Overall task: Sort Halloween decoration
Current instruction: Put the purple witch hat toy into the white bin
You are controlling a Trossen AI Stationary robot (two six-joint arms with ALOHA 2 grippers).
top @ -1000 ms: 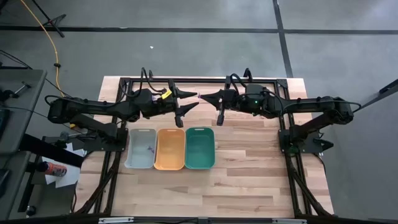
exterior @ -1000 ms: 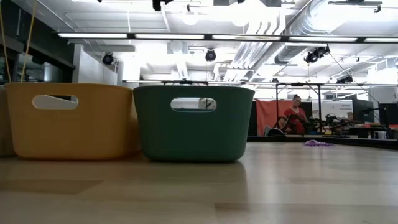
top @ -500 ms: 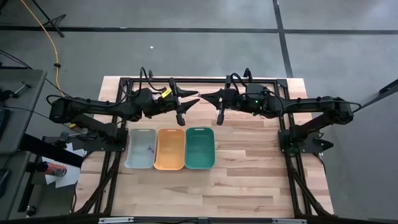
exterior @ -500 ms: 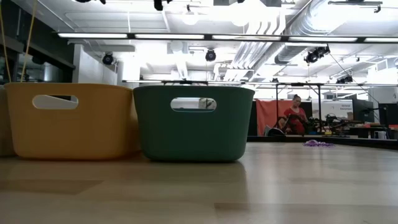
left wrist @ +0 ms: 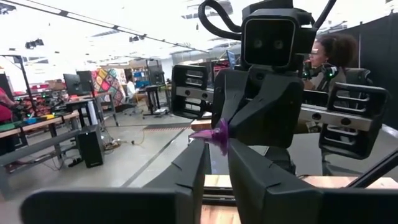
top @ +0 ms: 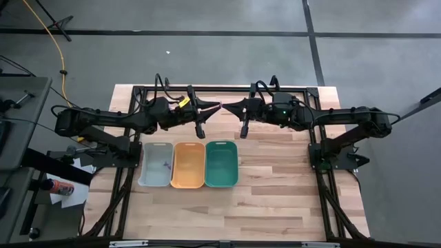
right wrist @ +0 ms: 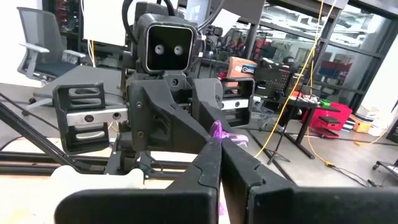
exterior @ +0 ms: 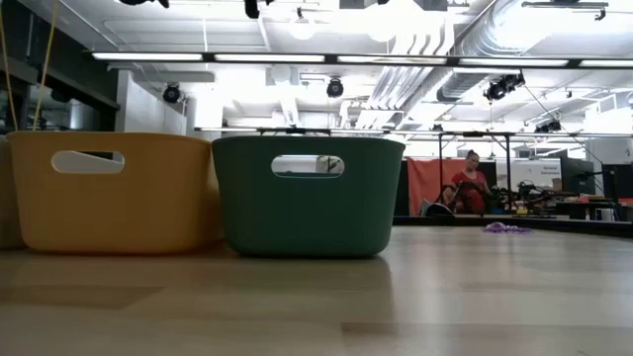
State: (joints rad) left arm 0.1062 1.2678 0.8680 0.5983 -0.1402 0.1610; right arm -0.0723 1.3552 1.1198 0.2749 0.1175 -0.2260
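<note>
A tiny purple Halloween decoration (right wrist: 219, 133) hangs in the air over the far half of the table, between my two grippers, which point level at each other. My right gripper (right wrist: 219, 144) is shut on it. My left gripper (left wrist: 217, 142) faces it from the table's left. Its fingers stand close on either side of the piece's (left wrist: 217, 132) other end, with a narrow gap. From above, the piece (top: 220, 105) shows as a small speck between the tips. Another purple piece (exterior: 506, 227) lies on the table. A small piece (top: 166, 165) lies in the grey tray (top: 147, 172). My right gripper pinches one end of the purple piece (right wrist: 217, 138) between its two fingertips, coming level from the table's right. The piece is lifted clear of the table and sticks out past the tips toward my left gripper. My left gripper: I cannot tell whether its fingertips (left wrist: 202, 144) touch the piece.
Three trays stand side by side near the table's middle: grey at the left, orange (top: 188, 180), teal (top: 221, 179). In the low view the orange (exterior: 114, 198) and teal (exterior: 307, 208) trays fill the left half. Bare wood lies toward the near edge. People sit beyond the table.
My left gripper has stayed in place and drawn its fingers from wide apart to a narrow gap around the purple piece that my right gripper holds. The right gripper and the piece have kept still.
</note>
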